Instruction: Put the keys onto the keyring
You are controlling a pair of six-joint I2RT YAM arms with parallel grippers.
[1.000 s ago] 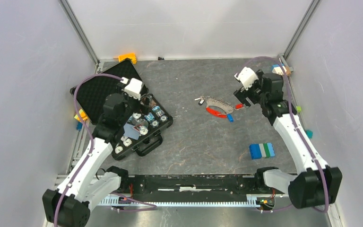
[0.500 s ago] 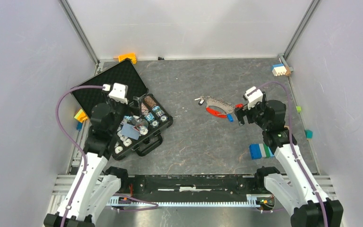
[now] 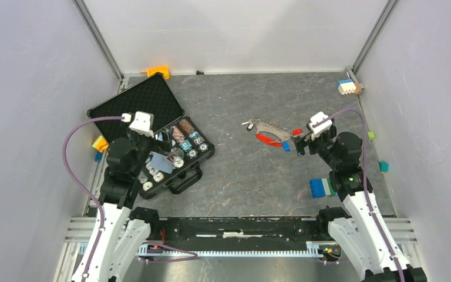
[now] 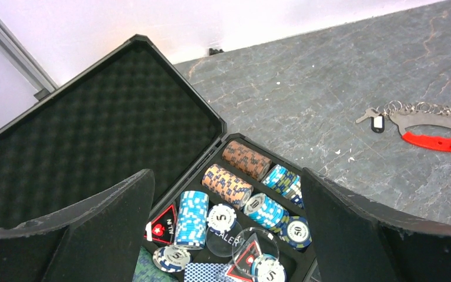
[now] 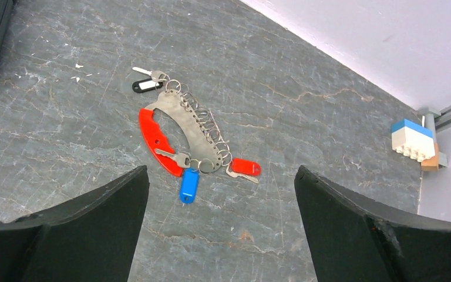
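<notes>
The keyring (image 3: 268, 130) lies flat mid-table, a curved silvery strap with a long red clip (image 5: 154, 140) and a row of small rings. In the right wrist view (image 5: 191, 124) the blue-headed key (image 5: 187, 186) and the red-headed key (image 5: 245, 167) lie at its near end, seemingly linked to the rings. A small key with a black tag (image 5: 145, 86) lies at the far end. My right gripper (image 3: 300, 144) is open and empty, just right of the keys. My left gripper (image 3: 160, 140) is open and empty above the chip case; the keyring shows far right in its view (image 4: 431, 120).
An open black case (image 3: 130, 108) of poker chips (image 4: 235, 185) lies at the left. A blue-green-white block (image 3: 325, 187) sits under my right arm. Small blocks lie by the walls: orange (image 3: 158, 71), white-blue (image 3: 346, 87), yellow (image 3: 100, 143), teal (image 3: 383, 166).
Both arms have drawn back toward the near edge. My right gripper moved from beside the red key to slightly nearer. The keyring and keys have not moved.
</notes>
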